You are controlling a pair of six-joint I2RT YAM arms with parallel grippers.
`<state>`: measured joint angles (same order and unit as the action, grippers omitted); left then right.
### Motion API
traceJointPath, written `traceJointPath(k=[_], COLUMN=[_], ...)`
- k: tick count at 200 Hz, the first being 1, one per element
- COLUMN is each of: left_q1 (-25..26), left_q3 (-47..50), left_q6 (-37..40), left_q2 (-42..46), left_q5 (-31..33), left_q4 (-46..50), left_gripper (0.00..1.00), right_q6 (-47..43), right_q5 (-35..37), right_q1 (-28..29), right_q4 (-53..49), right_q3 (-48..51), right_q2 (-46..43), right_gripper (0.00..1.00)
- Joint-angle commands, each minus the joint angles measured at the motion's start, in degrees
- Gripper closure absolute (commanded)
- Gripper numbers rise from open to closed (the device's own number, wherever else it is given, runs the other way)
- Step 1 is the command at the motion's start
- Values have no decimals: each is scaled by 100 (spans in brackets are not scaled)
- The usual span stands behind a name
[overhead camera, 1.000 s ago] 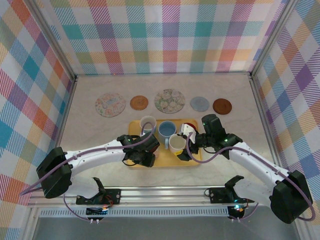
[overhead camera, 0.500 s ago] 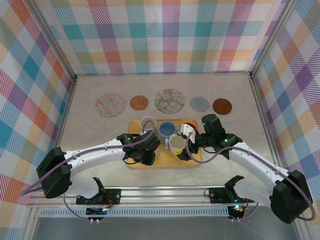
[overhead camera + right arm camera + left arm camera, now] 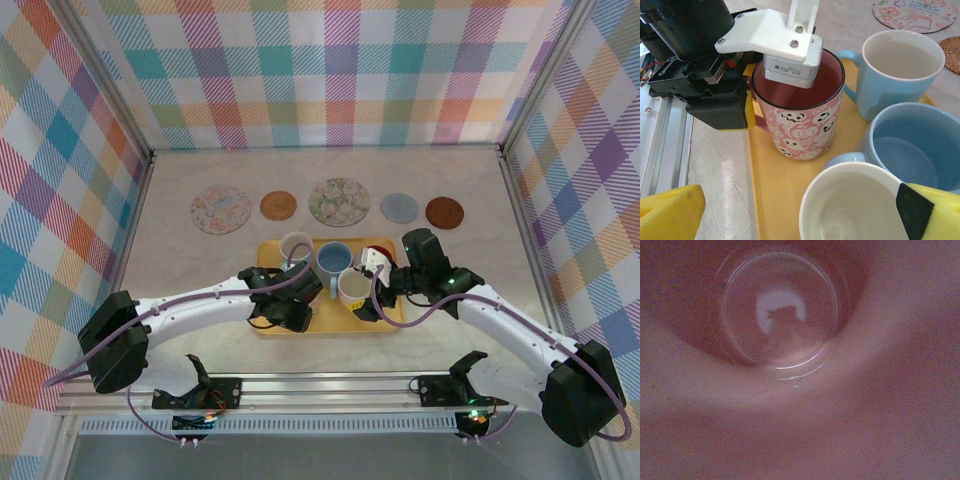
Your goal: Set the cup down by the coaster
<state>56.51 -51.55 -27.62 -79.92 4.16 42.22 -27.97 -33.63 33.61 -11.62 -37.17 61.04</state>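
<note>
Pink mug (image 3: 800, 125) stands upright on the yellow tray (image 3: 765, 195), at its near-left end, just beside the white mug (image 3: 855, 205). We see the left gripper (image 3: 760, 82) straddling its rim, one finger inside; it is still closing, not yet clamped on the wall. Right gripper (image 3: 805, 215) is spread wide, with the white mug between its fingers. Coasters (image 3: 340, 201) sit in a row beyond the tray.

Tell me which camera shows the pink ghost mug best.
Right wrist: the pink ghost mug stands nearly whole and upright on the yellow tray. Left wrist looks down into its interior. From above, the left arm covers it.
</note>
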Motion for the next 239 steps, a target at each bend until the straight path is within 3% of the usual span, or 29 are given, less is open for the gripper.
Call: traceJointPath(k=[1,120,182,239], left_q1=[80,79,86,88], left_q3=[-43,-166,-390,-412], left_q6=[73,193,240,292], left_q2=[-59,-94,66,777], left_q5=[113,197,182,357], left_q4=[10,170,500,762], left_gripper=[57,79,100,100], right_q6=[-162,-234,-254,-238], right_q5=[-85,-41,-5,53], right_q1=[50,56,58,58], right_q4=[8,-26,2,95], right_q3=[-53,-28,6,9], right_q2=[5,14,-28,-40], right_gripper=[1,1,1,1])
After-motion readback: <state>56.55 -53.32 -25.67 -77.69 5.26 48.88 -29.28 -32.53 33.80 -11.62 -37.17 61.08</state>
